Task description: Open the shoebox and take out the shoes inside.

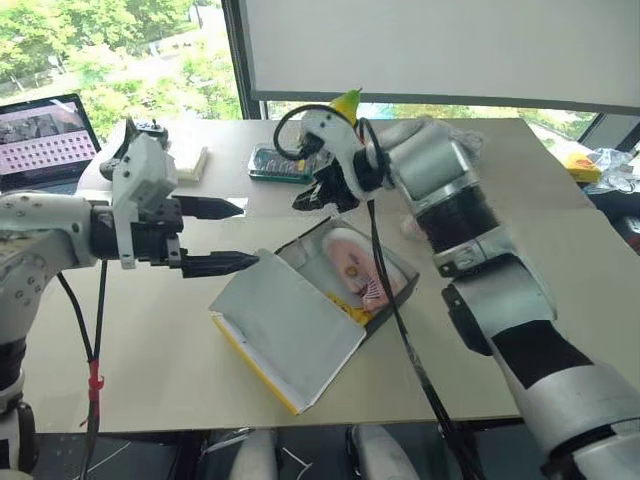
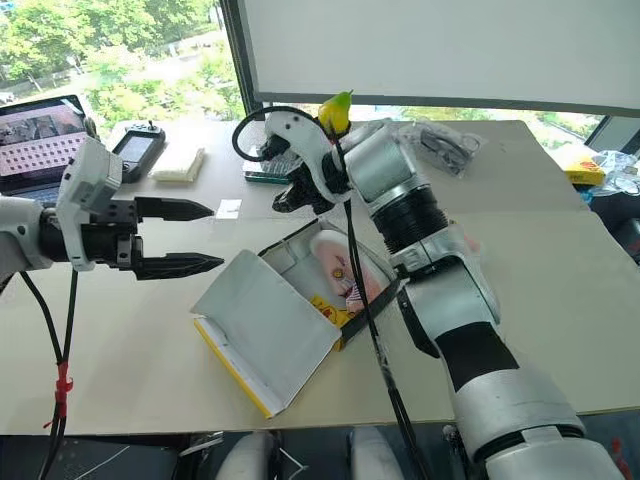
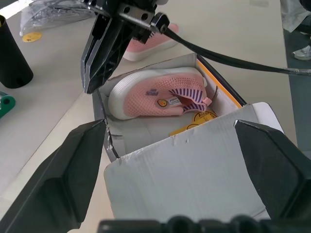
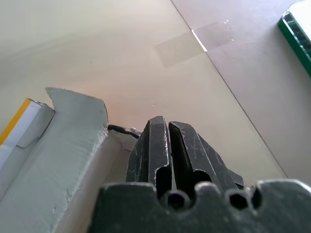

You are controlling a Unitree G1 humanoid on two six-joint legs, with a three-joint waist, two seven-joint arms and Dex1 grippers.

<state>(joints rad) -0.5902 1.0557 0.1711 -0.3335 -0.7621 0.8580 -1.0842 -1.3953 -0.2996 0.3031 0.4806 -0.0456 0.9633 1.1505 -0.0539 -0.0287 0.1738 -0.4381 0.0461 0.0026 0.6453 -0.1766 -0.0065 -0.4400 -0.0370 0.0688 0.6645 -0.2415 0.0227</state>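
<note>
The shoebox [image 1: 388,308] lies in the middle of the table with its lid [image 1: 290,325] folded open toward me, pale grey inside and yellow at the edge. One pink shoe [image 3: 155,94] with a white sole rests inside it. A second pink shoe [image 3: 146,46] lies on the table just beyond the box. My left gripper [image 1: 250,233] hovers open beside the lid's left edge, with nothing between its fingers. My right gripper [image 1: 298,203] is shut and empty, held above the box's far corner.
A laptop [image 1: 45,135] stands at the far left. A green-edged case [image 1: 275,162] and a white pad [image 1: 190,160] lie behind the box. A plastic bag [image 2: 440,140] and a yellow item [image 1: 575,160] sit at the far right. The table's front edge [image 1: 300,420] is near.
</note>
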